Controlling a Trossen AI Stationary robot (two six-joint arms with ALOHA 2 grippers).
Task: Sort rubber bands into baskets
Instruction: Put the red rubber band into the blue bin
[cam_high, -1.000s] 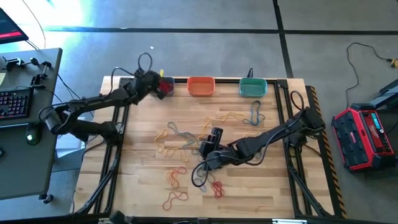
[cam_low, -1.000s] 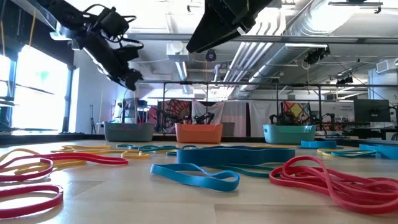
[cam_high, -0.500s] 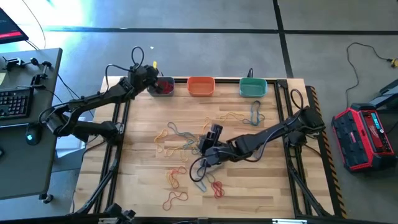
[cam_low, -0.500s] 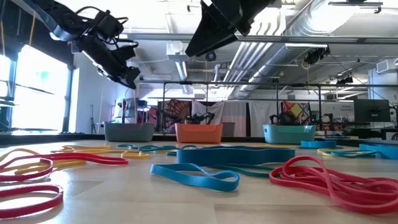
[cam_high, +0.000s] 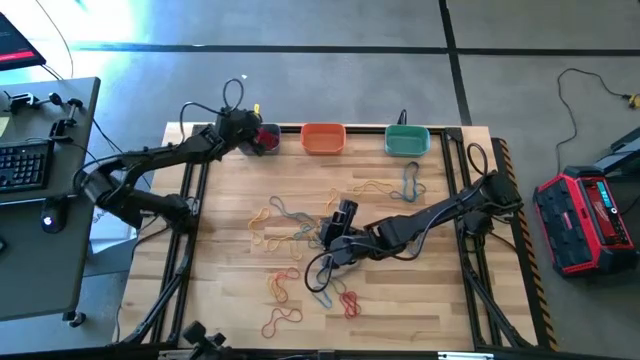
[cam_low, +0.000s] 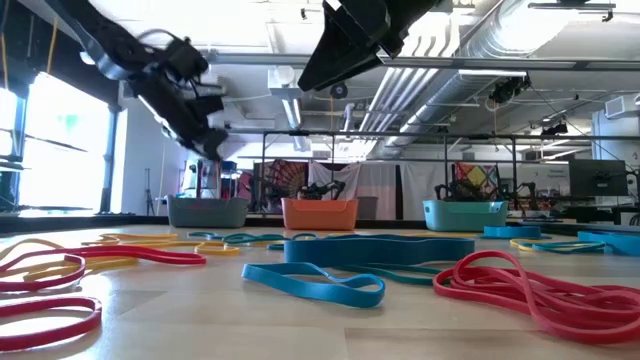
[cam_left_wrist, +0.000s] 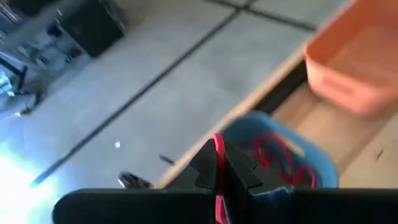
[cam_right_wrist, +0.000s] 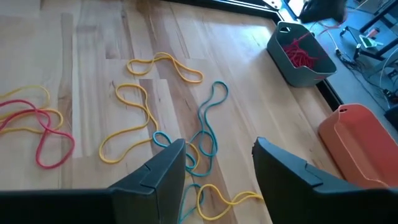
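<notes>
A red rubber band (cam_left_wrist: 217, 146) is in my left gripper (cam_left_wrist: 219, 167), which is shut on it just above the grey-blue basket (cam_left_wrist: 283, 140) at the table's far left (cam_high: 262, 136). That basket holds several red bands. The orange basket (cam_high: 323, 138) and the teal-green basket (cam_high: 407, 140) stand to its right along the far edge. My right gripper (cam_right_wrist: 217, 167) hangs open over the middle of the table (cam_high: 335, 235). Loose yellow, teal and red bands (cam_right_wrist: 134, 106) lie on the wood under it. My left gripper pinches the red band between its two fingertips. One thin strand (cam_left_wrist: 217, 142) sticks out of the slit between them. The fingers slant downward toward the table's far edge. The band is lifted clear of the table, by the grey-blue basket's far left corner.
Rubber bands lie scattered from the table's middle to its near edge (cam_high: 283, 285), with more near the teal-green basket (cam_high: 400, 185). Black cables loop at the arms' bases (cam_high: 478, 160). A red case (cam_high: 585, 220) stands on the floor to the right.
My left gripper, still shut on the red band, has swung a little over the far left corner. It has sunk toward the grey-blue basket.
</notes>
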